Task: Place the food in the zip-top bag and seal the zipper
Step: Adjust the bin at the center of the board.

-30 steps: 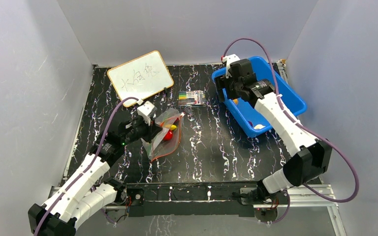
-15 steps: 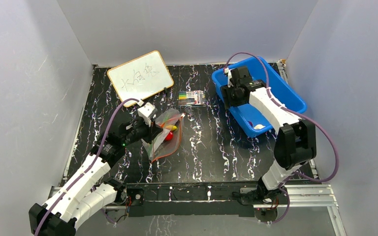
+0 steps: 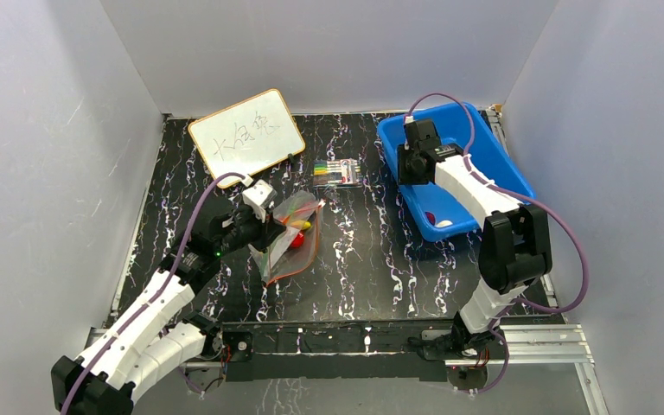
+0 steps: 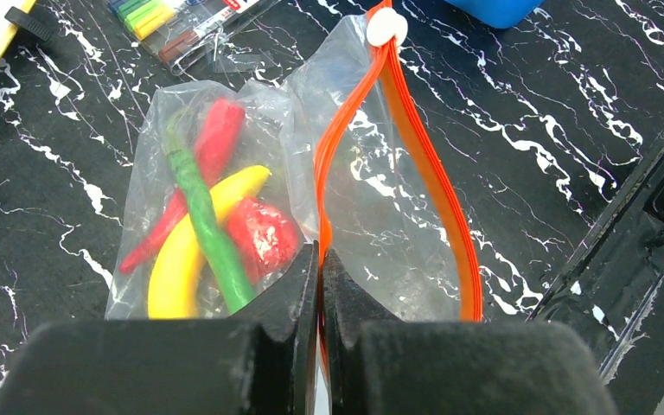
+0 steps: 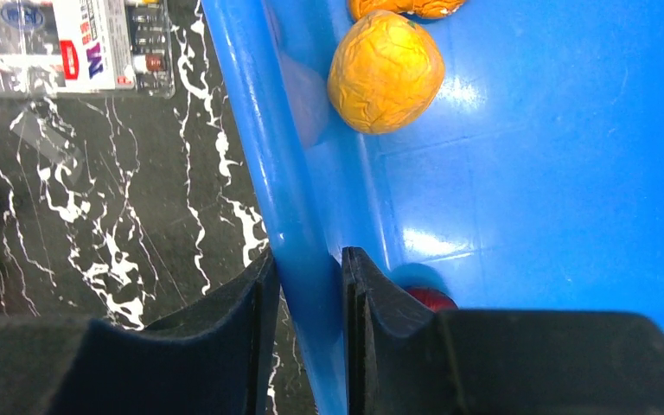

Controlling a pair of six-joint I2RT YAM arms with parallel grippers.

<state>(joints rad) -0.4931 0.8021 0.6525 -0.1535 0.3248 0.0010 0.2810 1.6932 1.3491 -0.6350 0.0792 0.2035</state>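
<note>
Black marbled table [image 3: 354, 251]. Right rear: blue tub [image 5: 527, 173], wall pinched between right gripper [image 5: 307, 259] fingers. Left of centre: zip-top bag [image 4: 380, 199], mouth open; left gripper [image 4: 320, 259] clamped tight on zipper [image 4: 447, 213]. Bagged: banana [image 4: 181, 255], green pepper [image 4: 209, 229], chili [image 4: 218, 138], strawberry [image 4: 264, 238]. Orange fruit [image 5: 385, 59] in tub.

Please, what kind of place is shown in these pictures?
Probably a robot test cell in a laboratory: plain grey walls enclose a black marbled table, two arms are bolted at its edge, and the props are toy food in a zip-top bag and a blue tub.
</note>
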